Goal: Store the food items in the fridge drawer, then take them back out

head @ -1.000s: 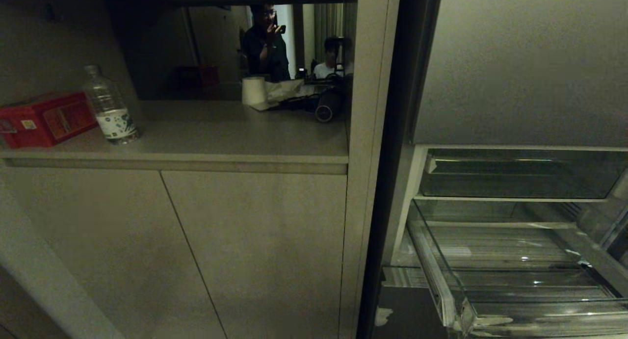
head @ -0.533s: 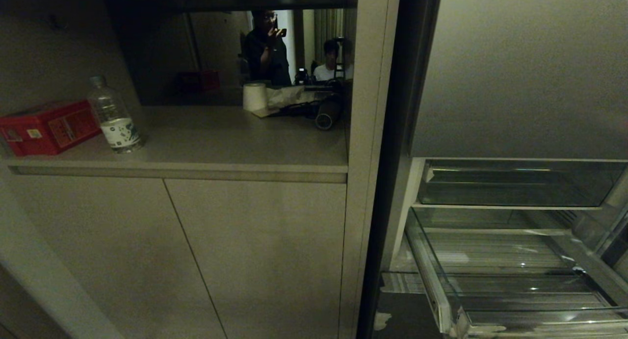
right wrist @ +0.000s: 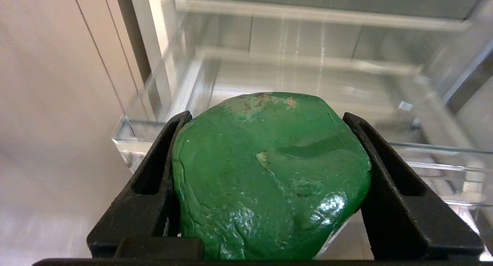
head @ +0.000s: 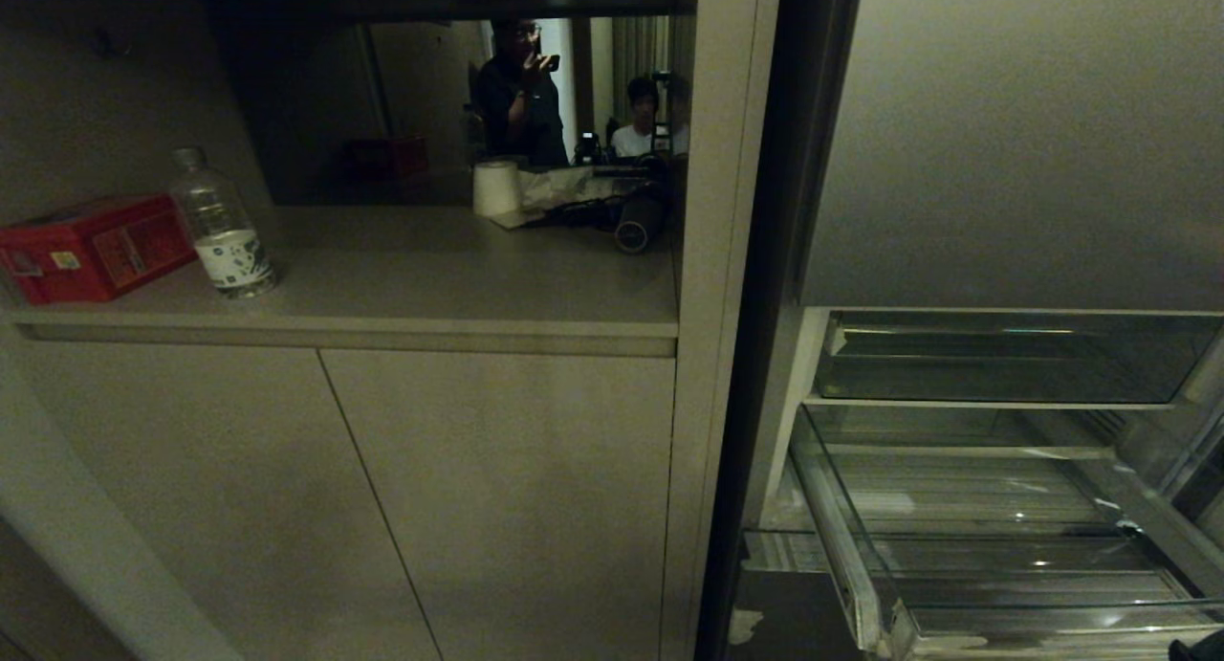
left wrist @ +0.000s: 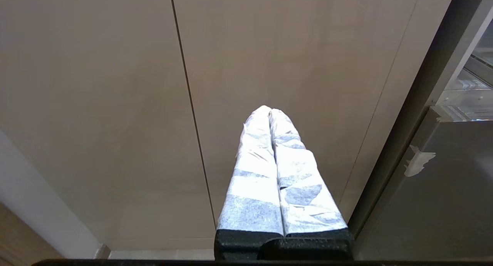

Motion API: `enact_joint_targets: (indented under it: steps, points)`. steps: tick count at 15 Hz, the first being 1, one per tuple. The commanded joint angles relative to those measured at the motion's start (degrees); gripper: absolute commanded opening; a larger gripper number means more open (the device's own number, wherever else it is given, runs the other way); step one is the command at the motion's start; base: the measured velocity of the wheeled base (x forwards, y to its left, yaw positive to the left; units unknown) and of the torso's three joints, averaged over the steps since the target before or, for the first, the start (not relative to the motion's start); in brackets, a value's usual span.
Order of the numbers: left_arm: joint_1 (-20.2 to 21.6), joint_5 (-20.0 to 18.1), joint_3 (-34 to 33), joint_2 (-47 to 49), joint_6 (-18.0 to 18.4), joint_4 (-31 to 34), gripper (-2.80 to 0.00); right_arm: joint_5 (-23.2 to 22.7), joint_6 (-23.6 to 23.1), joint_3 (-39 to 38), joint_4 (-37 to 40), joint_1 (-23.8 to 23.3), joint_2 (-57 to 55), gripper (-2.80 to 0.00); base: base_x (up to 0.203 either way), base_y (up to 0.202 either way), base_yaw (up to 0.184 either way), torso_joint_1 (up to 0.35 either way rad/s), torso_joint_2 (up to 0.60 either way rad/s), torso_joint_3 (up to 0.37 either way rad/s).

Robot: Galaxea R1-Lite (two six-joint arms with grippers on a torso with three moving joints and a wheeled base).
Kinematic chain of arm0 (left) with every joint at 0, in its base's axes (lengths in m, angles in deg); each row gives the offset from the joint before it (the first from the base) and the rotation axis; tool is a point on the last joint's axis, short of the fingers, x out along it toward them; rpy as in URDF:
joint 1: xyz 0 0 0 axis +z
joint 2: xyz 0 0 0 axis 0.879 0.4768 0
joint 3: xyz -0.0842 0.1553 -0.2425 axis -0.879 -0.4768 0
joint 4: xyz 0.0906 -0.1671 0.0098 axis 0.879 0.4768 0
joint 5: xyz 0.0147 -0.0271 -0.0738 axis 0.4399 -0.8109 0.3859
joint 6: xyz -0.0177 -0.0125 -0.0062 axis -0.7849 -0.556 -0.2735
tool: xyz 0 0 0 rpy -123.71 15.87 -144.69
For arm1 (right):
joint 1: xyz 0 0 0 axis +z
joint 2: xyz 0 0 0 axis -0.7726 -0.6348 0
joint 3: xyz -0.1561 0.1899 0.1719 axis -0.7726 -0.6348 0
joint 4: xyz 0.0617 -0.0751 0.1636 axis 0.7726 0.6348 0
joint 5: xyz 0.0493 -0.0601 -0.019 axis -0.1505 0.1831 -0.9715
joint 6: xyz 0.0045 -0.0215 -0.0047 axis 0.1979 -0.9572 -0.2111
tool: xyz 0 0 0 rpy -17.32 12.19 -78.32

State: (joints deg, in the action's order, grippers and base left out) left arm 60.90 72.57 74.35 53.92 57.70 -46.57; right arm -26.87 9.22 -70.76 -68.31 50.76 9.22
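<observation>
Standing pulled out at the head view's lower right: fridge drawer (head: pixel 1004 537), clear, ribbed floor, nothing in it. Counter (head: pixel 430 269) to its left carries water bottle (head: pixel 222 226) and red box (head: pixel 91 245).

Left wrist view: left gripper (left wrist: pixel 270 114), tips pressed together, holding nothing, facing cabinet doors (left wrist: pixel 115 85).

Right wrist view: right gripper (right wrist: pixel 265 121) clamped on green food item (right wrist: pixel 269 173), in front of the drawer.

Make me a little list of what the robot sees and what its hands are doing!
right gripper: shut on a green food item, in front of the open fridge drawer
left gripper: shut, empty, by the cabinet doors
drawer: no food seen inside
counter: bottle, red box, paper roll
</observation>
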Motion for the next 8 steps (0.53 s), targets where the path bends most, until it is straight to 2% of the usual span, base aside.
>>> enact_joint_targets:
  steps: [1,8]
  points:
    - [0.0,0.0,0.0,0.1,0.0,0.0,-2.80,-0.2,-0.7,3.1,-2.1,0.4,-16.7,-2.80,0.000,0.000,0.000,0.000,0.00,0.000]
    - [0.0,0.0,0.0,0.1,0.0,0.0,-2.80,-0.3,-0.3,22.7,-3.6,0.6,-45.2,-2.80,0.000,0.000,0.000,0.000,0.00,0.000]
